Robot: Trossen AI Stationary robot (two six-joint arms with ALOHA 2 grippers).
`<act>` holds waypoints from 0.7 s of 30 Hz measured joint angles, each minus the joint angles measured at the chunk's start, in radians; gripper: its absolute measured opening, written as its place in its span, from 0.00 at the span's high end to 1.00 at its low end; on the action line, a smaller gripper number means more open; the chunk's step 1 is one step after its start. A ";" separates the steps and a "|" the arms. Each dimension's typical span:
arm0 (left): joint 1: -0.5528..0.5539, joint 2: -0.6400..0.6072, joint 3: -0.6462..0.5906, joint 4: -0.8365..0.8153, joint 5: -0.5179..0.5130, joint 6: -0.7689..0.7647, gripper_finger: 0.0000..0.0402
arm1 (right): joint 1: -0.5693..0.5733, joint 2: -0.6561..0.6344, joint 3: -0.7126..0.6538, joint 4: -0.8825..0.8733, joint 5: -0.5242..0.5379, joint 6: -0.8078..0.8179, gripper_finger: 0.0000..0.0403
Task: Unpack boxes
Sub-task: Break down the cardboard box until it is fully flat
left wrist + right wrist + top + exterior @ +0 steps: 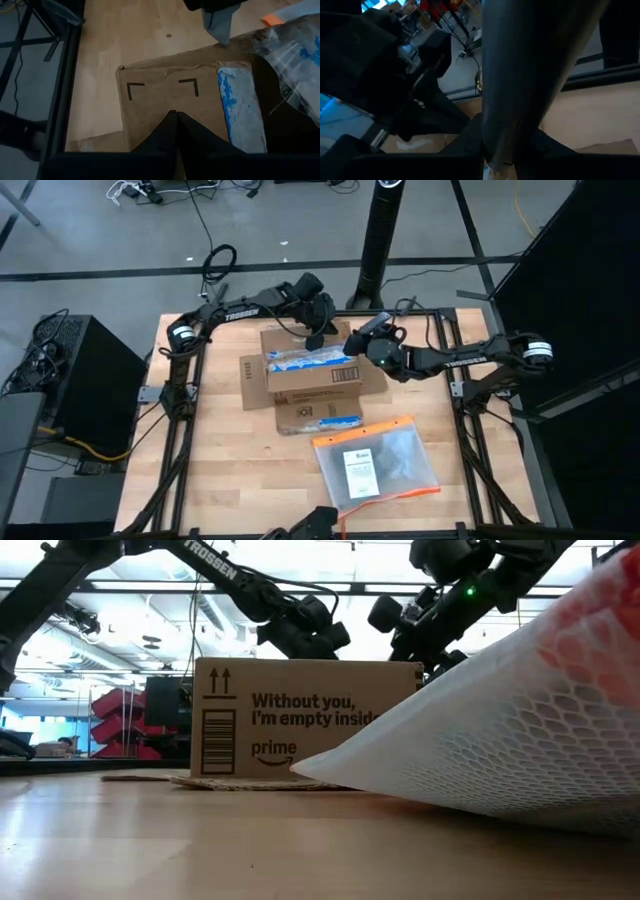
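- High view: I see the box [312, 376] mid-counter [220, 470], flaps out, long axis running left to right. My left claw [314, 337] hangs over its far edge, my right claw [357, 340] at its far right corner. Both are about equally near. A pouch [377, 464] lies nearer the front, apart from the box.
- Low view: box [300, 725] upright behind the pouch's mesh [520, 740]; both arms above it.
- Left wrist view: left claw [173, 116] shut, empty, just above a flap [170, 100]; the contents lie beyond, towards the right arm.
- Right wrist view: right claw [495, 167] nearly closed on a grey tool, probably a box cutter; I judge it a grip.
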 joint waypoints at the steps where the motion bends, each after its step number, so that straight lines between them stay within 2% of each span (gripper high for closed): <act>1: 0.000 0.001 0.000 -0.003 -0.002 -0.002 1.00 | -0.003 0.006 0.000 0.006 -0.004 -0.005 0.90; 8: 0.001 0.000 0.001 -0.009 -0.002 -0.033 1.00 | -0.023 0.017 0.000 0.014 -0.074 0.006 0.90; 13: 0.002 -0.034 0.064 -0.107 0.007 -0.035 0.99 | -0.019 0.017 0.000 0.010 -0.092 0.037 0.90; 15: 0.008 -0.070 0.093 -0.143 0.039 -0.035 1.00 | -0.019 0.017 0.000 0.010 -0.094 0.039 0.90; 18: 0.009 -0.131 0.100 -0.192 0.159 -0.034 1.00 | -0.019 0.017 0.001 0.009 -0.099 0.041 0.90; 21: -0.014 -0.121 0.067 -0.158 0.145 -0.034 1.00 | -0.016 0.012 0.001 0.000 -0.108 0.059 0.90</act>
